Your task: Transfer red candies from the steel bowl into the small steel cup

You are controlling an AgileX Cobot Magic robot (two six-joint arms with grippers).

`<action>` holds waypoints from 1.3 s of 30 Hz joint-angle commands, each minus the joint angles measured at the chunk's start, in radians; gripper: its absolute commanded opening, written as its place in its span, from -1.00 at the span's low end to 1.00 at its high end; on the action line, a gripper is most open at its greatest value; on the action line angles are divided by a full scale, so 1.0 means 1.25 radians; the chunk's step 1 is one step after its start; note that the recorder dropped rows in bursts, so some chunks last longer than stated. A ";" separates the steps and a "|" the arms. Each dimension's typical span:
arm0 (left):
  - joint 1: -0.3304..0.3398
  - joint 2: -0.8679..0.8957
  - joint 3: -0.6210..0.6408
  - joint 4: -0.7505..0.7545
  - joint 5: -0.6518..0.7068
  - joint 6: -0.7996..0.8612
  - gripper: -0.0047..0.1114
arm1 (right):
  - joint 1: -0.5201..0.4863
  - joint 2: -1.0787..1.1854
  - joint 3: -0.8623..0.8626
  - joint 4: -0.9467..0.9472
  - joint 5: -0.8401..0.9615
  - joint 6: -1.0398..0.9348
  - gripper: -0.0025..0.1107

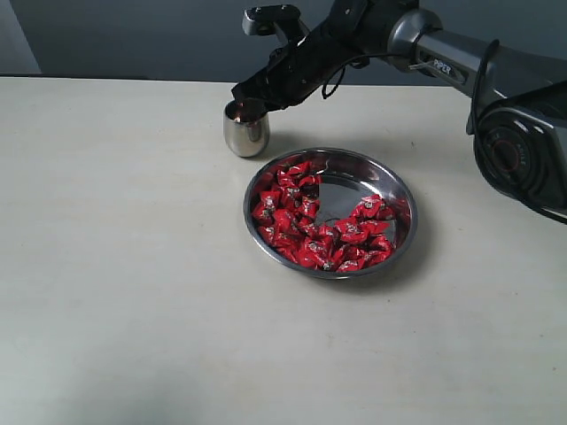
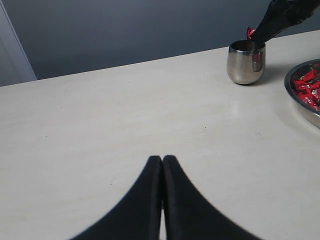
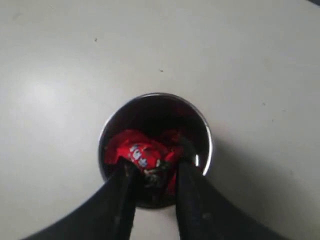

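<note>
Many red candies [image 1: 301,226] lie in the steel bowl [image 1: 354,181], mostly on its left and near sides. The small steel cup [image 1: 245,131] stands upright just behind the bowl's left edge. My right gripper [image 1: 248,104] hangs right over the cup's mouth. In the right wrist view its jaws [image 3: 152,167] are closed on one red candy [image 3: 142,150] at the fingertips inside the cup's rim [image 3: 206,135]. From the left wrist view a bit of red candy [image 2: 249,33] shows above the cup [image 2: 246,65]. My left gripper [image 2: 162,158] is shut and empty, well above bare table.
The pale table [image 1: 124,266] runs wide on the left and front. The bowl's edge [image 2: 305,107] shows at the side of the left wrist view. The right arm's base [image 1: 523,150] sits at the far right, and a dark wall rises behind the table.
</note>
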 commanded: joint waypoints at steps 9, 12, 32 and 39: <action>-0.008 -0.003 -0.001 0.000 -0.003 -0.004 -0.91 | -0.002 -0.016 -0.005 -0.025 -0.007 0.006 -0.47; -0.008 -0.003 -0.001 0.000 -0.003 -0.004 -0.91 | -0.002 -0.025 -0.006 -0.016 -0.002 -0.009 -0.44; -0.008 -0.003 -0.001 0.000 -0.003 -0.004 -0.91 | -0.002 -0.104 -0.006 -0.057 0.079 -0.019 -0.31; -0.008 -0.003 -0.001 0.000 -0.003 -0.004 -0.91 | -0.002 -0.119 0.005 -0.314 0.326 0.068 -0.31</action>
